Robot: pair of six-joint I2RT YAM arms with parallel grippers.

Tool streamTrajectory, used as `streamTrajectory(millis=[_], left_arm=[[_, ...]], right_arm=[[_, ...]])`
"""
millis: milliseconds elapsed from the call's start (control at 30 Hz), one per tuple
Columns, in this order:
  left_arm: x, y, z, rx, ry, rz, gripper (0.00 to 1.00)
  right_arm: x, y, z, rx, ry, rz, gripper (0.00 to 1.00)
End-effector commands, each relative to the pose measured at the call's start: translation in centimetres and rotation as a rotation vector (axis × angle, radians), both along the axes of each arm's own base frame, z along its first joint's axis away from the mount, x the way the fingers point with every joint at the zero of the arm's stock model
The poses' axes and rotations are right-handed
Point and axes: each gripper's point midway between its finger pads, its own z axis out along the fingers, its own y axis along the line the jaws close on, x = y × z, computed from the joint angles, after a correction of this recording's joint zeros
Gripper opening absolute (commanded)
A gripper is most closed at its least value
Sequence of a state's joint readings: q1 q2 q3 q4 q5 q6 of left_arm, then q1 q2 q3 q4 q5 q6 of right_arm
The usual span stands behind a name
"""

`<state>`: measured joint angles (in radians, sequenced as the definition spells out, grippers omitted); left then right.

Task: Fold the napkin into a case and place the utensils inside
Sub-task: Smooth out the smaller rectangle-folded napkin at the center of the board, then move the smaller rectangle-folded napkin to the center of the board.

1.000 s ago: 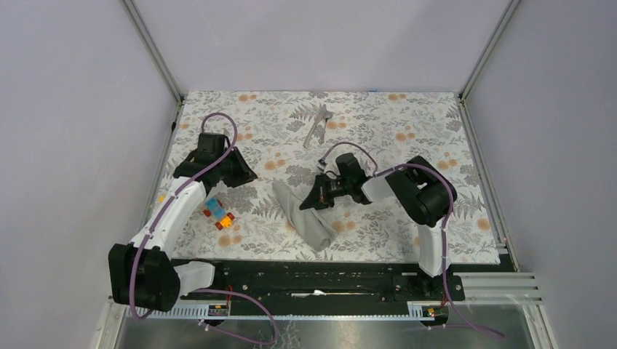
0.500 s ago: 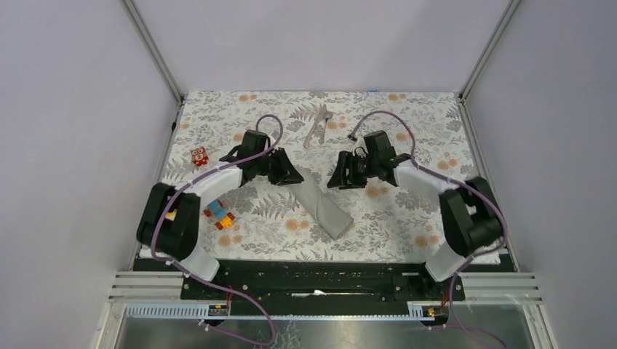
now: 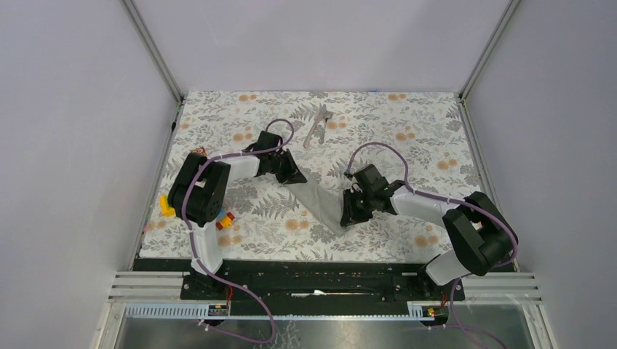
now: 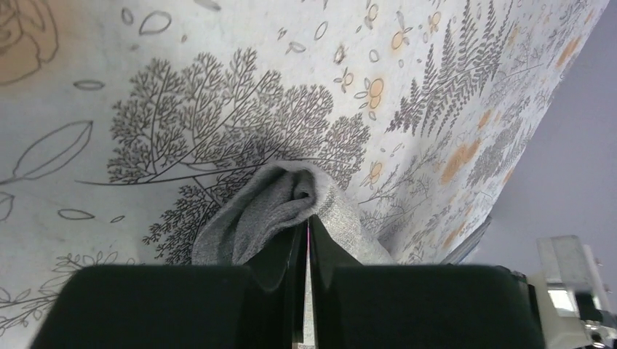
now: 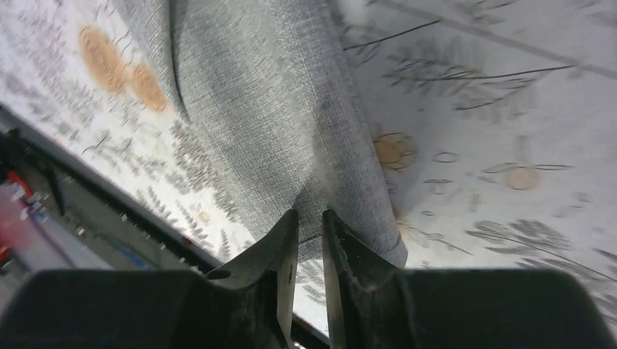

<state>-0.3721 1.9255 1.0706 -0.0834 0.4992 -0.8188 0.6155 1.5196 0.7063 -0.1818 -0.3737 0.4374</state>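
The floral tablecloth (image 3: 407,145) fills the walled bench. On it the napkin (image 3: 322,202) lies near the middle, a narrow grey strip folded lengthwise and running diagonally. It looks soft and matte, with bunched layers at its far end. The left gripper (image 3: 297,176) is pressed together on that bunched end; the right gripper (image 3: 348,217) is nearly closed, nipping a pucker at the near end. Both holds look shallow — an uneven pull could slip a corner free and spring the folds open. The utensils (image 3: 318,125) lie well apart, toward the back.
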Motion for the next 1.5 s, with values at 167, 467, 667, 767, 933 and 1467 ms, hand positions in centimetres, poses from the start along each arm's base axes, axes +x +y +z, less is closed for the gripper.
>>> streamTrajectory(millis=[167,467,667,767,933,1467], left_arm=[[0.9,0.2,6.3,0.03,-0.175,-0.04,0.23],[0.7,1.7,1.2,0.158,-0.086,-0.024,0.31],[-2.0,1.1,-1.7,0.199,-0.027,-0.058,0.31],[-4.0,-0.1,-0.9,0.172,-0.026,-0.077,0.32],[-9.6,-3.5,0.0,0.016,0.073,-0.137,0.36],[-15.1,-9.2,10.8,-0.048,-0.203,-0.423,0.65]], right_arm=[[2.7,-1.1,4.7,-0.16,-0.204,-0.002,0.37],[0.3,4.1,3.1,0.12,-0.029,0.018,0.45],[2.3,-3.1,-0.6,-0.054,-0.023,-0.208,0.43],[4.0,-8.7,-1.0,-0.221,-0.052,-0.358,0.48],[7.9,-15.8,1.5,-0.399,-0.087,-0.511,0.68],[3.1,-14.4,6.1,-0.125,-0.027,-0.593,0.8]])
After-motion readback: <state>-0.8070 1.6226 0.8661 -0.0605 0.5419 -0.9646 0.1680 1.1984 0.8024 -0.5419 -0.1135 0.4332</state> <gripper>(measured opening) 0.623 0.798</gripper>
